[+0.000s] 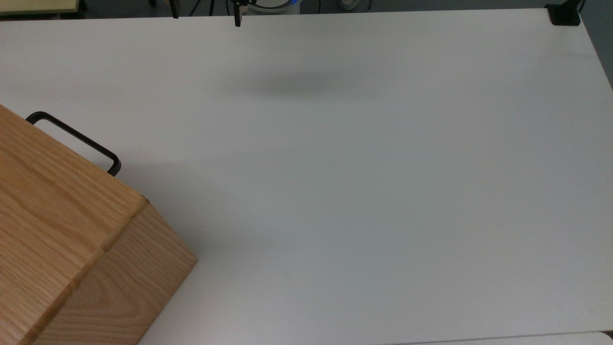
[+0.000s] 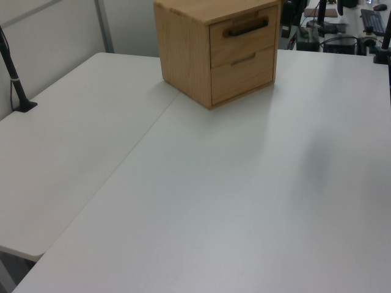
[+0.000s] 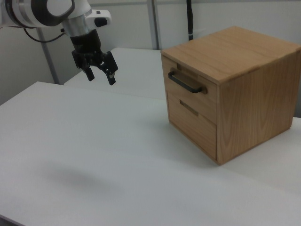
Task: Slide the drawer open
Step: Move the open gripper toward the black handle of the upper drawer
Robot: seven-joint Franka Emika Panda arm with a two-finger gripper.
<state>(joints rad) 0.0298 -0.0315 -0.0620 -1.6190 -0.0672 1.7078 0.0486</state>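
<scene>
The top view looks steeply down on the white table (image 1: 335,191), with the oak cabinet (image 1: 57,230) cropped at the top view's lower left. The left view faces the cabinet (image 2: 214,49) front from across the table (image 2: 232,201), placing it far. The right view looks from the opposite side, nearer, cabinet (image 3: 235,89) at the right view's right. All three share cabinet and tabletop.

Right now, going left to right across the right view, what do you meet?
Black two-finger gripper on the white arm, jaws open above the white table → thin black bar handle of the oak-grain top drawer → light oak cabinet body.
</scene>
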